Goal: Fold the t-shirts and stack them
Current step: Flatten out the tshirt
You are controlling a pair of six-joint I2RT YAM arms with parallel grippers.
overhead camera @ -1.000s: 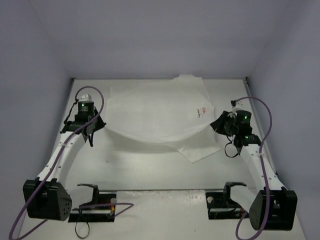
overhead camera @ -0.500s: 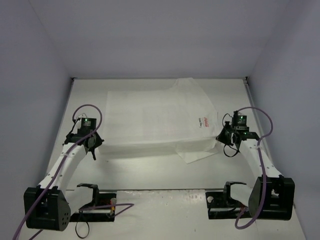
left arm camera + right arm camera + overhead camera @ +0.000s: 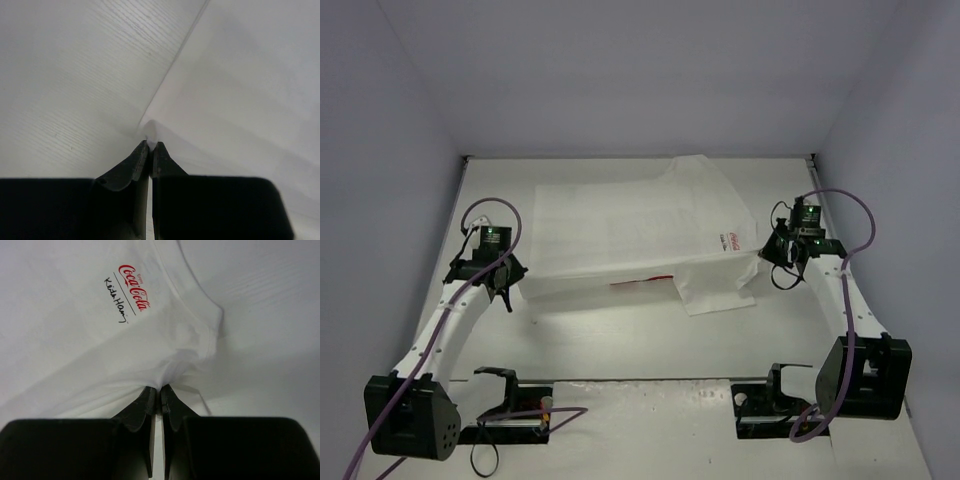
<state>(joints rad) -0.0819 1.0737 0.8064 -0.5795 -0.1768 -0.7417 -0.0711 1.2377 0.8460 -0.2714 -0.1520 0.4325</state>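
Lilac walls, white table, left end effector and right end effector pinching t-shirt

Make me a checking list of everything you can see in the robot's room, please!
Surface: white table, with fine grain lines up close.
Job's things: one white t-shirt lies spread on the table, its near edge pinched at both ends. A small red logo faces up. A red strip peeks out along the near edge.
Clutter: nothing seen.
Pincers: left pincer is shut on the t-shirt. Right pincer is shut on the t-shirt.
Cables: purple cables, one loop on each side.
Surroundings: plain walls on three sides.
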